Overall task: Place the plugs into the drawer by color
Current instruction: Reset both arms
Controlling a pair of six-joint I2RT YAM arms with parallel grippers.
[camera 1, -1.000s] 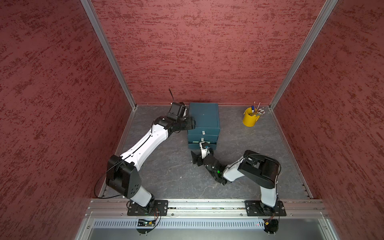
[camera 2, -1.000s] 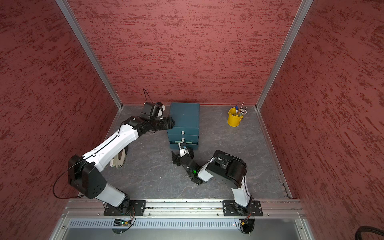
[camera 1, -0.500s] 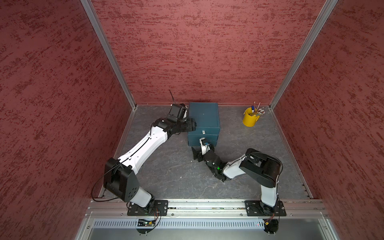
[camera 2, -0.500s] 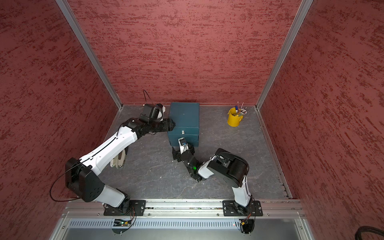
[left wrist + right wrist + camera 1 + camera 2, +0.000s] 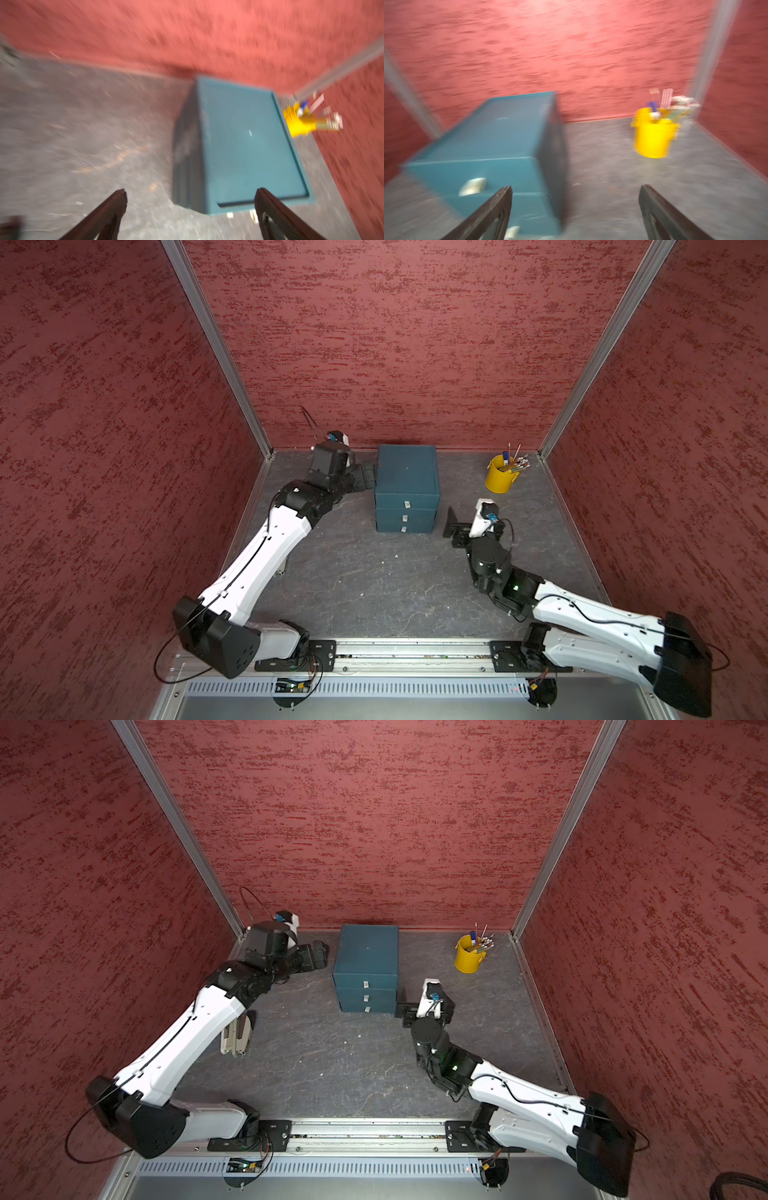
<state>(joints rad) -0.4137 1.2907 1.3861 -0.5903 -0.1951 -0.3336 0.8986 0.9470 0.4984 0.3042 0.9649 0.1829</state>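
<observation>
Both gaping, empty, left hand [image 5: 191, 190], right hand [image 5: 576, 187], flanking drawer [image 5: 407, 472]

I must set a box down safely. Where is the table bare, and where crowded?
Widest bare patch: the middle of the table, in front of the drawer. A smaller one lies between the drawer and the yellow bucket. Crowded: the drawer's sides, where the left gripper and right gripper stand.
</observation>
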